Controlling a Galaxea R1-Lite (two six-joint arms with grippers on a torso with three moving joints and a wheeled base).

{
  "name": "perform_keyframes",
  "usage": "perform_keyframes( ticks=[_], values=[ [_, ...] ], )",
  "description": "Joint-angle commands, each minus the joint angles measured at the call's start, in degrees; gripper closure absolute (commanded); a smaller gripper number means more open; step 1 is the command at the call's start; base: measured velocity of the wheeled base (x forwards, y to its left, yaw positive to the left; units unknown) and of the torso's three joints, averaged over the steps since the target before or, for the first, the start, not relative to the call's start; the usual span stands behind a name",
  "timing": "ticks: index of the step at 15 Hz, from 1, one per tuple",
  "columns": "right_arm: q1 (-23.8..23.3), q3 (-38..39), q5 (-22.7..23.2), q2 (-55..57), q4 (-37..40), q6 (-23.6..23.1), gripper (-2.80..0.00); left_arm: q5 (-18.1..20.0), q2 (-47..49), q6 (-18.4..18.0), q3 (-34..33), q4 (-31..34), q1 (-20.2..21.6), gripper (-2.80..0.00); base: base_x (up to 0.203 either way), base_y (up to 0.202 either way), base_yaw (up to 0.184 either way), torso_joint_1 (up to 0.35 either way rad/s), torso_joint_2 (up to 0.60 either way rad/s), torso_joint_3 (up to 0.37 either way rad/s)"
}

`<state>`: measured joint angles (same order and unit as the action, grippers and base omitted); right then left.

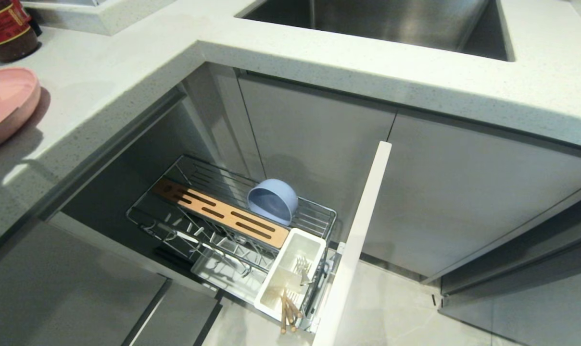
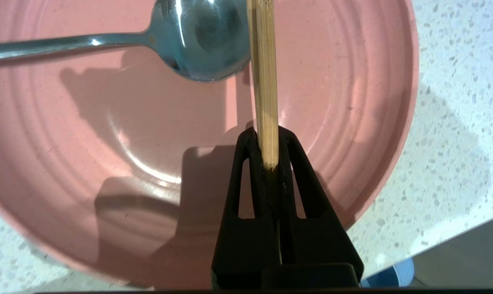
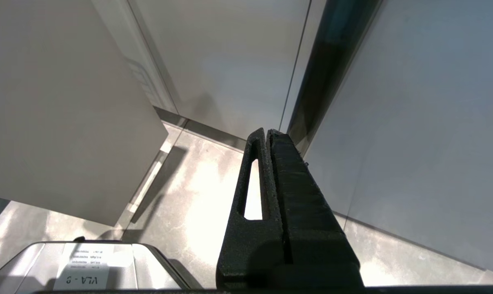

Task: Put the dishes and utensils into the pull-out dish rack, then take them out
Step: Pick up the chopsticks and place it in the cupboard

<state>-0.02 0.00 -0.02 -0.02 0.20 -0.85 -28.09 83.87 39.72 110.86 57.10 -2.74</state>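
Chopstick of light wood (image 2: pixel 264 81) lay over the salmon-pink round plastic plate (image 2: pixel 87 163) on the speckled counter, pinched by the left gripper (image 2: pixel 269 141). Loading step, likely; next came lifting toward the white plastic cutlery cup (image 1: pixel 290 274). Right gripper (image 3: pixel 267 132) hung parked, fingers pressed together.

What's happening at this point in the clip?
The left end effector is shut on a wooden chopstick over the salmon-pink plate on the countertop, where the silver spoon also lies. In the pull-out dish rack below, the pale blue bowl sits in the wire basket and wooden chopsticks stand in the white cutlery cup. The right end effector hangs shut and idle near the floor.
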Motion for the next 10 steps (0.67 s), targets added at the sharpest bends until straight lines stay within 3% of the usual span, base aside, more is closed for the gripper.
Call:
perform_keyframes(
  ticks=[1, 10],
  values=[
    [0.02, 0.0, -0.05, 0.02, -0.02, -0.03, 0.0, -0.21, -0.2, 0.27, -0.03, 0.12, 0.02, 0.0, 0.0, 0.0, 0.0, 0.0, 0.0, 0.0],
    [-0.06, 0.0, 0.02, 0.02, -0.02, -0.03, 0.0, -0.5, -4.58, 0.1, 0.32, -2.72, 0.46, 0.0, 0.0, 0.0, 0.0, 0.0, 0.0, 0.0]
  ],
)
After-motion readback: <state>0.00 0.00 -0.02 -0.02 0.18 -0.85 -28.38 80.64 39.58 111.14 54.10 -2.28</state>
